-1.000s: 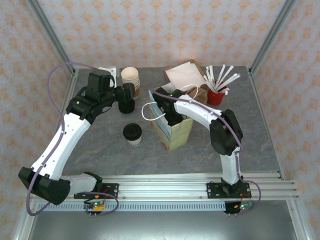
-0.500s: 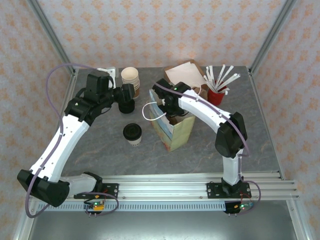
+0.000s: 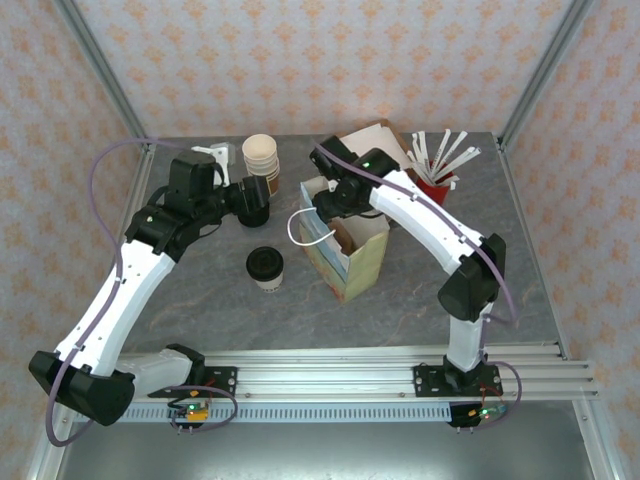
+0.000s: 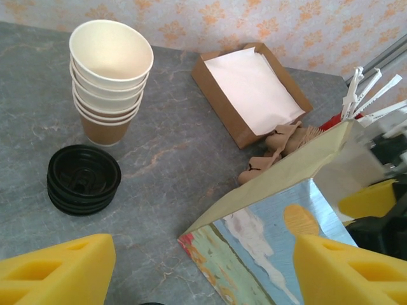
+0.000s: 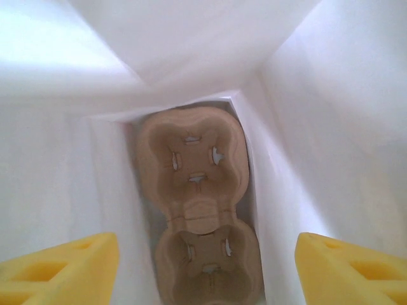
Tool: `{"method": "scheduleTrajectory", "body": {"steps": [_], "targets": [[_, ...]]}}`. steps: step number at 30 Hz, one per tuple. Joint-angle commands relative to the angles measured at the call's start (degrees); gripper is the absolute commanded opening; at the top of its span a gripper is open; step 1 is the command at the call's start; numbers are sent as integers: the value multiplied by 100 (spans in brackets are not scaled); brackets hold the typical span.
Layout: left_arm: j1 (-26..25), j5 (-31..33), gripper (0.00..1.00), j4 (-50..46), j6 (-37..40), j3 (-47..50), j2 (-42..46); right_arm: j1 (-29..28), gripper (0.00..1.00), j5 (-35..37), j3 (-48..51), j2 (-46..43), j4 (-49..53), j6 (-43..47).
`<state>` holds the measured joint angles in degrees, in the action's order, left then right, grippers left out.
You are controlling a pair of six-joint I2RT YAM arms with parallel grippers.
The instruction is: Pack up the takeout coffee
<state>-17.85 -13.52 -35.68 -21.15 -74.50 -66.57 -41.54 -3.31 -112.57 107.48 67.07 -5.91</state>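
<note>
Above paper bag (image 3: 355, 265): right claw (image 5: 203, 270) wide | left claw (image 4: 203, 270) wide | takeout coffee (image 3: 265, 265) still unpacked | next: likely grasp it

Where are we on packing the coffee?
Done: the cup carrier lies at the bottom of the open paper bag. In hand: nothing; the left gripper and right gripper are both open, the right at the bag's mouth. Remaining: the takeout coffee stands on the table, ungrasped.

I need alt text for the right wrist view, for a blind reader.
A brown pulp cup carrier lies at the bottom of a white paper bag, seen from above. The open right claw shows yellow fingertips in both lower corners.
</note>
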Motion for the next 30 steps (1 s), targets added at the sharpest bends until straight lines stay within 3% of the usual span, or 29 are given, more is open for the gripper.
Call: {"method": "scheduleTrajectory", "body": {"steps": [1, 15, 21, 26, 30], "targets": [[27, -173, 75, 123, -100, 79, 126, 48, 74, 200, -257, -254, 249, 108], [19, -81, 75, -41, -59, 350, 244, 49, 74, 377, -1246, -646, 325, 271], [179, 184, 75, -163, -143, 1024, 447, -429, 74, 106, -393, -1527, -694, 692], [836, -698, 75, 312, -558, 1776, 230, -797, 74, -295, 122, -1851, -1288, 803], [992, -1060, 74, 770, -837, 1956, -265, -812, 74, -339, 409, -1947, -1520, 796]]}}
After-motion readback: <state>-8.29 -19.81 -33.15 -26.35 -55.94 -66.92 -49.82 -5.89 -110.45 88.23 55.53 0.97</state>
